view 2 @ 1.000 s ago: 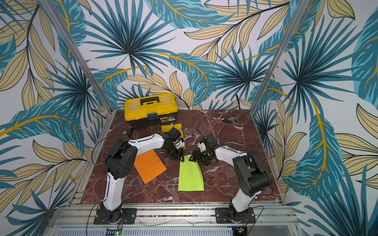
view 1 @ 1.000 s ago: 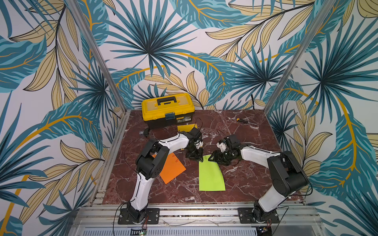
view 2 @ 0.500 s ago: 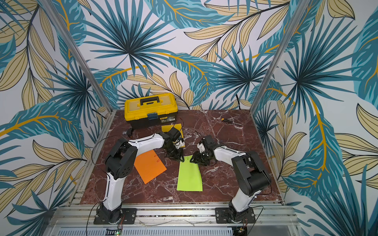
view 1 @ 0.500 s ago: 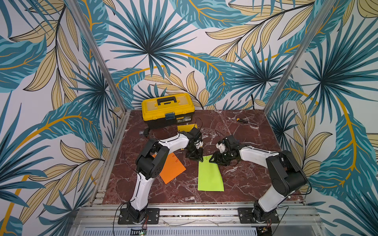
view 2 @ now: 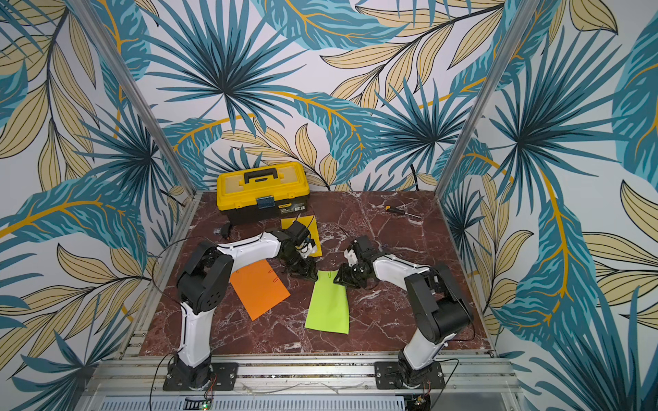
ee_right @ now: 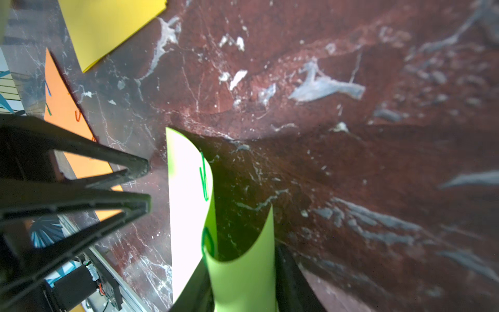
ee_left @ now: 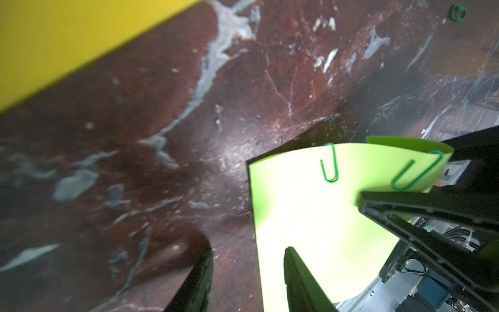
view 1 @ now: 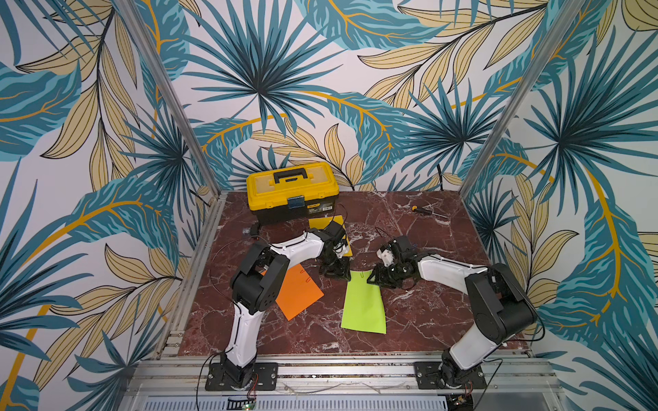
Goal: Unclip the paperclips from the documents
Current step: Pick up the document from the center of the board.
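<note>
The white-and-black left arm [view 1: 295, 247] and right arm [view 1: 448, 268] reach from the table's near edge toward its middle, wrists bent down. The left gripper [view 1: 336, 274] has its jaws apart. The right gripper [view 1: 372, 279] is closing on the curled corner of the lime green paper sheet [view 1: 363, 306].

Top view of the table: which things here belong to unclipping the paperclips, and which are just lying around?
Part of the job: lime green sheet with its green paperclips; orange sheet with its clips; yellow sheet.

Just lying about: toolbox at the back; screwdriver near the far corner.
</note>
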`<state>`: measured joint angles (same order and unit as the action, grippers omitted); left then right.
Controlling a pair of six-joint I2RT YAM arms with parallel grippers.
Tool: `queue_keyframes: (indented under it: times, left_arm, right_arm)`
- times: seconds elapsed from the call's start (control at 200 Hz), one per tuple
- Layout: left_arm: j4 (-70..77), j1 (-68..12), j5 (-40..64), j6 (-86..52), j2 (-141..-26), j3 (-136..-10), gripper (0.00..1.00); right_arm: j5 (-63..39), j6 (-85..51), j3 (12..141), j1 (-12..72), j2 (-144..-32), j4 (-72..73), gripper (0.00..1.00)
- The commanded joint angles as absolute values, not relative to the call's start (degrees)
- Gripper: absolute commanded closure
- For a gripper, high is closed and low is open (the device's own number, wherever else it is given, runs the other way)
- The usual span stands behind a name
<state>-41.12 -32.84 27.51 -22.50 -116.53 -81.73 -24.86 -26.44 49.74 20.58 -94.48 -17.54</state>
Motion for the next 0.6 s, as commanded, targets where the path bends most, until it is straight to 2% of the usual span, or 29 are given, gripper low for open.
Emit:
queue_keyframes:
  times: [0.0,0.17,0.591]
  left_arm:
    - [-34.63,-30.53,30.16,-22.27,-110.74,-78.91,0.51]
    - [-26.64,-28.89,35.06,-21.82,-107.9,-74.81,0.45]
    - [-10.39,-26.4,45.18,-23.19,-105.41,-67.81,0.44]
  right_arm:
    - [-24.87,-24.14,48.7,20.42,-90.62,-19.09,0.64]
    - [-26.65,-22.81,48.32,19.85,-85.92,-18.6,0.65]
    - [-31.96,-21.47,48.51,18.77,-80.5,-16.98,0.66]
